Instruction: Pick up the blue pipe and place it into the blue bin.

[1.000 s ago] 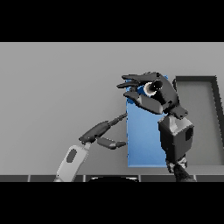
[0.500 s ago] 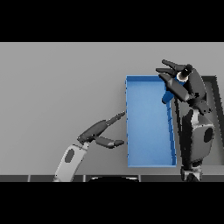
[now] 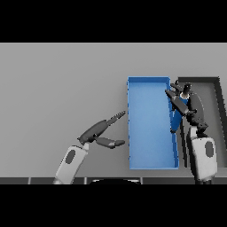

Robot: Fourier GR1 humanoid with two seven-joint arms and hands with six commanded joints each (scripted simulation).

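Note:
The blue bin (image 3: 150, 133) stands lengthwise right of the table's middle. My right hand (image 3: 185, 103) hovers over the bin's right wall near its far end, fingers curled round the blue pipe (image 3: 176, 120). The pipe hangs below the hand, slanting down over the top of that wall. Much of the pipe is hidden by the fingers. My left hand (image 3: 103, 129) rests low over the table just left of the bin, fingers straight and pointing at the bin, holding nothing.
A dark grey tray (image 3: 201, 80) lies right of the blue bin, touching or nearly touching it, partly covered by my right arm (image 3: 202, 153). Bare grey table stretches to the left and far side.
My right hand carried the pipe from the middle of the bin's far end across to its right wall and lowered it. The left hand barely moved.

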